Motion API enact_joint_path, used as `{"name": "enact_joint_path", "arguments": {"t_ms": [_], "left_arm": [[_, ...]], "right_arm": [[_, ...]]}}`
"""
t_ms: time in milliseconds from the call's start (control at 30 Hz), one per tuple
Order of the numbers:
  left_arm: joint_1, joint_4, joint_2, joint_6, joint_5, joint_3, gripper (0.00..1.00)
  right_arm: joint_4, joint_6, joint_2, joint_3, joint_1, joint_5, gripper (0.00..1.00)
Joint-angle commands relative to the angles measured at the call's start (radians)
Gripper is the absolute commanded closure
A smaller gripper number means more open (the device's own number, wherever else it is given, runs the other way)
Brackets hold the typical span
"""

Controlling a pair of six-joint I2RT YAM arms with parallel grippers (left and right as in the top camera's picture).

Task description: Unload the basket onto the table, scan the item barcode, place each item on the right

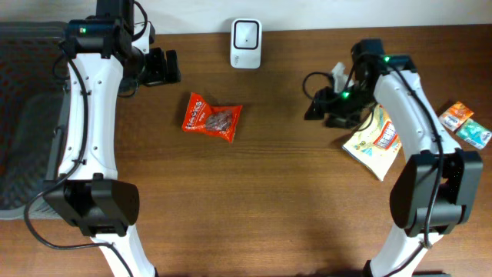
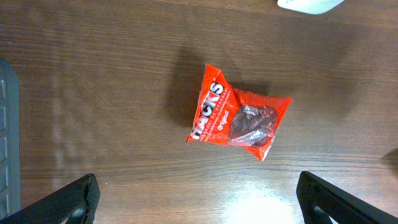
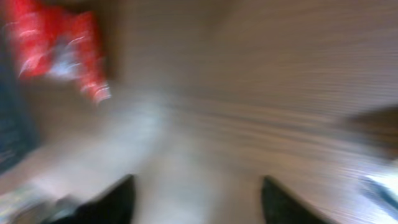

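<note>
A red snack bag (image 1: 211,118) lies flat on the wooden table, left of centre. The left wrist view shows the red snack bag (image 2: 239,112) well ahead of the wide-apart fingers. The white scanner (image 1: 246,33) stands at the back edge. My left gripper (image 1: 163,68) hovers open beside the bag's far left, holding nothing. My right gripper (image 1: 317,106) points left at mid-right, open and empty. Its wrist view is motion-blurred, with the red snack bag (image 3: 59,46) at top left and the right gripper (image 3: 202,205) over bare wood. A yellow-white packet (image 1: 375,142) lies under the right arm.
A grey mesh basket (image 1: 23,115) fills the left edge of the table. Two small candy packs (image 1: 463,123) lie at the far right. The scanner's base (image 2: 308,5) shows at the top of the left wrist view.
</note>
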Motion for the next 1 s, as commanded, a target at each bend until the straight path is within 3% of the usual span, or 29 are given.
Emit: {"name": "enact_joint_path", "arguments": {"t_ms": [0,100,267,367,633,667,733,767,800,833,967], "left_arm": [[-0.003,0.001,-0.008,-0.009,-0.004,0.009,0.01],[-0.003,0.0,-0.008,-0.009,-0.004,0.009,0.01],[-0.003,0.0,-0.008,-0.009,-0.004,0.009,0.01],[-0.003,0.0,-0.008,-0.009,-0.004,0.009,0.01],[-0.003,0.001,-0.008,-0.009,-0.004,0.009,0.01],[-0.003,0.001,-0.009,-0.009,-0.004,0.009,0.01],[-0.003,0.001,-0.008,-0.009,-0.004,0.009,0.01],[-0.003,0.0,-0.008,-0.009,-0.004,0.009,0.01],[-0.003,0.001,-0.008,-0.009,-0.004,0.009,0.01],[-0.003,0.001,-0.008,-0.009,-0.004,0.009,0.01],[-0.003,0.001,-0.008,-0.009,-0.004,0.009,0.01]], "right_arm": [[-0.082,0.037,-0.02,0.04,-0.006,0.504,0.01],[-0.109,-0.026,-0.017,-0.026,0.005,0.524,0.01],[0.021,-0.01,-0.017,-0.215,0.039,0.684,0.01],[0.161,0.043,-0.017,-0.344,0.04,0.872,0.01],[0.617,0.034,-0.016,-0.619,0.039,0.989,0.02],[0.656,0.034,-0.016,-0.645,0.039,0.985,0.15],[0.7,0.035,-0.016,-0.676,0.039,0.918,0.55],[0.7,0.038,-0.016,-0.676,0.039,0.853,0.8],[0.7,0.038,-0.016,-0.674,0.039,0.8,0.89],[0.699,0.038,-0.016,-0.669,0.04,0.738,0.96],[0.684,0.038,-0.023,-0.614,0.04,0.383,0.96]]}}
